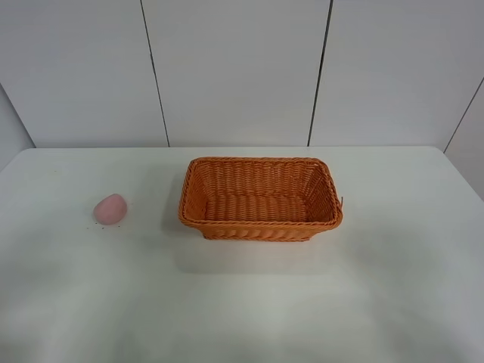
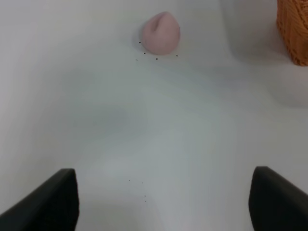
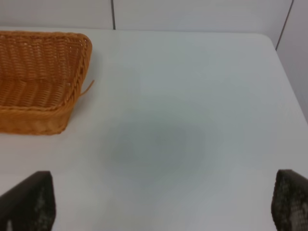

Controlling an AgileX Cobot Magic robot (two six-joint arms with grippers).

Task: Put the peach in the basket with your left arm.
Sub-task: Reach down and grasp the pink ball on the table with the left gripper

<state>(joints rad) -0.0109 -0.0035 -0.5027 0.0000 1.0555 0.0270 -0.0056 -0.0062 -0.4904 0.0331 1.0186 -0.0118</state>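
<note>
The pale pink peach (image 1: 110, 209) lies on the white table at the left, well apart from the basket. The orange wicker basket (image 1: 261, 224) stands at the table's middle and holds nothing. Neither arm shows in the exterior high view. In the left wrist view the peach (image 2: 160, 32) lies ahead of my left gripper (image 2: 163, 202), whose black fingers are spread wide with nothing between them; a corner of the basket (image 2: 293, 29) shows at the edge. In the right wrist view my right gripper (image 3: 163, 204) is open over bare table, with the basket (image 3: 43, 77) off to one side.
The white table (image 1: 242, 302) runs to a panelled white wall at the back. A few tiny dark specks (image 2: 156, 58) lie on the table by the peach. A loose wicker strand (image 3: 88, 87) sticks out from the basket's corner.
</note>
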